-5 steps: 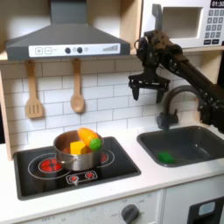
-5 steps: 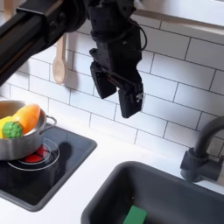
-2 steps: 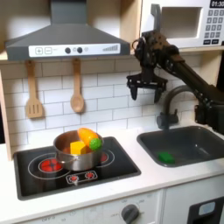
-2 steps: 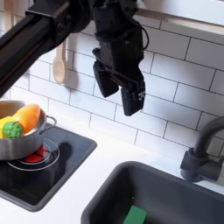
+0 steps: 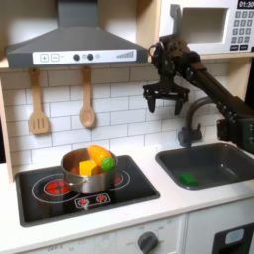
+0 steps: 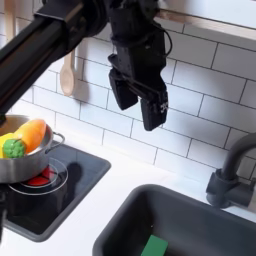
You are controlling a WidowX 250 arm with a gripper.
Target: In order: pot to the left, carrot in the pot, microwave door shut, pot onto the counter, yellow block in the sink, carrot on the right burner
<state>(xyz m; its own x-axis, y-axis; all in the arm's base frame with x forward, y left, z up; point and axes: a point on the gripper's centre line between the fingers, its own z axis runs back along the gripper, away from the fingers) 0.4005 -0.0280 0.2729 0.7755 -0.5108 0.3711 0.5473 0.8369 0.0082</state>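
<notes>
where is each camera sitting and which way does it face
First exterior view: in front of the toy kitchen, facing the tiled wall; takes in the black cooktop, dark grey sink, white microwave door; the black arm and its gripper hang mid-air.
Second exterior view: close and low, looking across the sink at the tiles; gripper large at top.
Shared: gripper, sink, shiny steel pot holding the orange carrot.

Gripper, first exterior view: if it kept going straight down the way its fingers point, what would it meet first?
Probably the bare counter between cooktop and sink. The open gripper hangs fingers-down with nothing beneath it; depth is unclear, so the sink's rim is possible.
</notes>
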